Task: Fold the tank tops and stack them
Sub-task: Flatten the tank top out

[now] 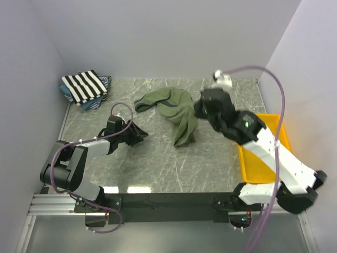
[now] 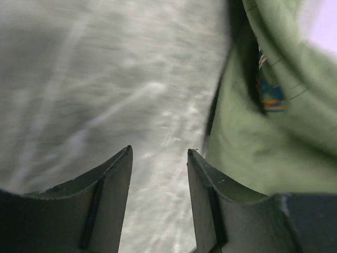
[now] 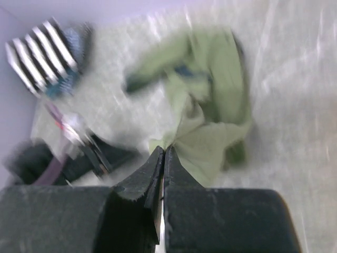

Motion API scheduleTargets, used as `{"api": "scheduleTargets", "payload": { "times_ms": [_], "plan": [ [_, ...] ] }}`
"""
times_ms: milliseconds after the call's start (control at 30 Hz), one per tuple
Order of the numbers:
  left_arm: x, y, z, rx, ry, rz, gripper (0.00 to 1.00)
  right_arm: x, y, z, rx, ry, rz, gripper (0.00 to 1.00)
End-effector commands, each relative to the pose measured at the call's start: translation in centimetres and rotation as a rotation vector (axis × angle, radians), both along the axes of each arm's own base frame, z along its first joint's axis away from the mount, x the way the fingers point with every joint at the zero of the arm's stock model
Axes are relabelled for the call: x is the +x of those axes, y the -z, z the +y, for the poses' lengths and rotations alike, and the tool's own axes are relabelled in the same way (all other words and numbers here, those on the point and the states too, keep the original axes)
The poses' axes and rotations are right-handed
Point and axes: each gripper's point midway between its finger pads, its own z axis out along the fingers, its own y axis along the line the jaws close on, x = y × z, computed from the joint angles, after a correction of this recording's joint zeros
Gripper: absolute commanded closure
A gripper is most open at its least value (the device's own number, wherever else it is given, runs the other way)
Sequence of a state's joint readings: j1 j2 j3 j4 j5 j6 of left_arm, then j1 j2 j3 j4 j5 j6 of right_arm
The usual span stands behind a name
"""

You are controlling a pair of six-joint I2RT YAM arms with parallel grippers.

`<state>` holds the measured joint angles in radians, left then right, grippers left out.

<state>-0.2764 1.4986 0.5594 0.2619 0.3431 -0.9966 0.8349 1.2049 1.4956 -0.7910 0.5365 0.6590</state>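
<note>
An olive green tank top (image 1: 176,108) lies bunched mid-table, part of it drawn up into a peak. My right gripper (image 1: 197,112) is shut on a pinch of that green cloth (image 3: 205,142), the jaws (image 3: 163,152) pressed together with the fabric fanning out from the tips. My left gripper (image 1: 142,135) is low over the marble to the left of the shirt. In the left wrist view it (image 2: 159,154) is open with only bare table between the fingers, and the green tank top (image 2: 253,153) with its blue-orange print (image 2: 271,92) lies just to the right. A black-and-white striped tank top (image 1: 84,86) tops a pile at the back left corner.
Blue patterned cloth (image 1: 102,97) shows under the striped top. A yellow tray (image 1: 284,138) sits at the right edge, partly under my right arm. Walls close the table on the left, back and right.
</note>
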Motion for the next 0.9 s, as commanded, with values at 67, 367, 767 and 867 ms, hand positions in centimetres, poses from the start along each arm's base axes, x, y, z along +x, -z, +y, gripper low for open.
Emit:
{"api": "scheduleTargets", "payload": {
  "times_ms": [67, 367, 767, 867],
  "plan": [
    [-0.4, -4.1, -4.6, -0.152, 0.120, -0.116, 0.49, 4.4, -7.9, 1.0, -0.176, -0.010, -0.144, 1.00],
    [-2.6, -5.8, -9.5, -0.286, 0.245, -0.222, 0.50, 7.8, -11.1, 3.5, -0.204, -0.019, -0.184, 1.00],
    [-4.1, -4.7, -15.4, -0.151, 0.330, -0.306, 0.48, 9.5, -17.6, 2.0, -0.142, 0.047, -0.383, 1.00],
    [-3.4, -4.4, -16.5, -0.116, 0.316, -0.324, 0.39, 9.1, -19.8, 1.3, -0.118, 0.061, -0.445, 1.00]
  ]
}}
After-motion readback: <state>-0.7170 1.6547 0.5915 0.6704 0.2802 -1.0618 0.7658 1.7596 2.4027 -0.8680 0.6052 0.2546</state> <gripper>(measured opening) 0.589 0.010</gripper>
